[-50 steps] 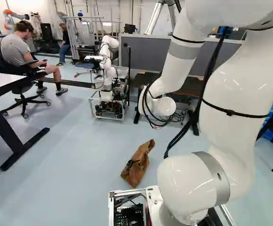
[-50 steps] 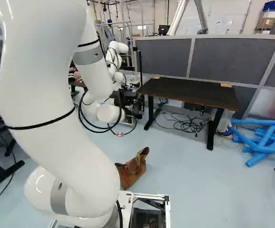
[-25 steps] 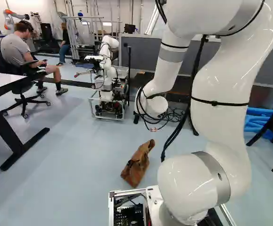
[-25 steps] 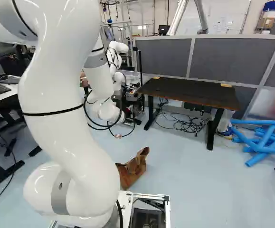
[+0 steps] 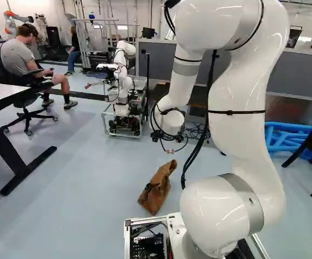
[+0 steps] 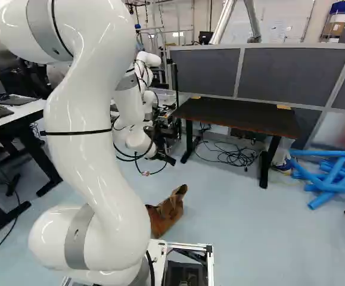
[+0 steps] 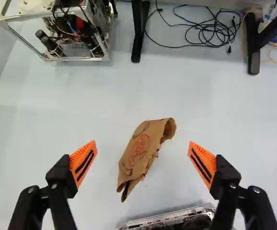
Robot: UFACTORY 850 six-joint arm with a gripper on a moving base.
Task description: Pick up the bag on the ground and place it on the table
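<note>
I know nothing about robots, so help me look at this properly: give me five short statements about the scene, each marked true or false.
1. A crumpled brown paper bag lies on the pale blue floor. True.
2. The black two-fingered tool is closed around the bag. False: its fingers stand wide apart, gripping nothing.
3. A dark-topped table with black legs stands beyond the bag. True.
4. The tangled black cables are piled on top of the table. False: they lie on the floor beneath it.
5. Bright blue tubes lie at the right of the right base view. True.
</note>
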